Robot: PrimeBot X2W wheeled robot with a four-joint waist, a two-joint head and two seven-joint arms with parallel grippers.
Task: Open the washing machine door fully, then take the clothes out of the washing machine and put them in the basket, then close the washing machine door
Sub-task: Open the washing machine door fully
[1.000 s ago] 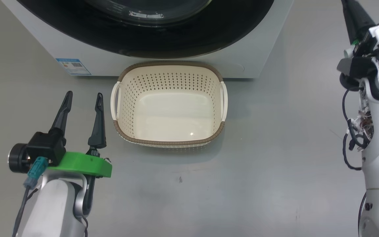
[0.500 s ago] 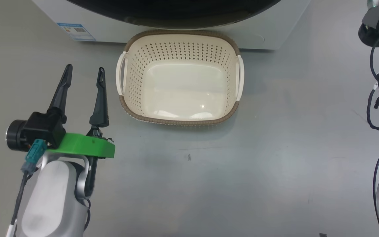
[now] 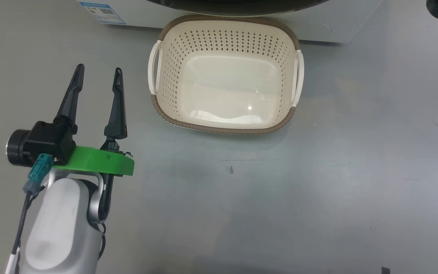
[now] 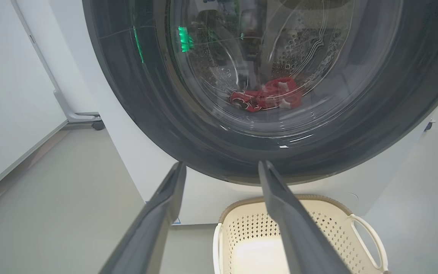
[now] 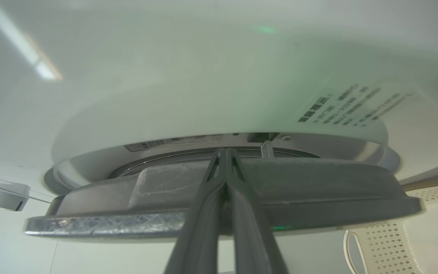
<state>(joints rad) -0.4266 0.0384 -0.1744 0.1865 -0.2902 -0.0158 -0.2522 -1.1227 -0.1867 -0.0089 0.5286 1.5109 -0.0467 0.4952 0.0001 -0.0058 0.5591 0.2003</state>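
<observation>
Grey floor (image 3: 280,198); small cream perforated plastic basket (image 3: 222,129), brown-rimmed, empty, just before big white front-loading washing machine (image 3: 318,32). Bright red clothes (image 4: 266,99) in drum, behind round black-rimmed glass door (image 4: 158,114); left gripper (image 3: 98,69) spread wide, empty, beside basket; right gripper (image 5: 224,152) fingers pressed together at door edge.

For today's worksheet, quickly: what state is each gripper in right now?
Left gripper: open, holding nothing.
Right gripper: shut, gripping nothing.

Cream basket (image 3: 224,125), red clothes (image 4: 266,98)
</observation>
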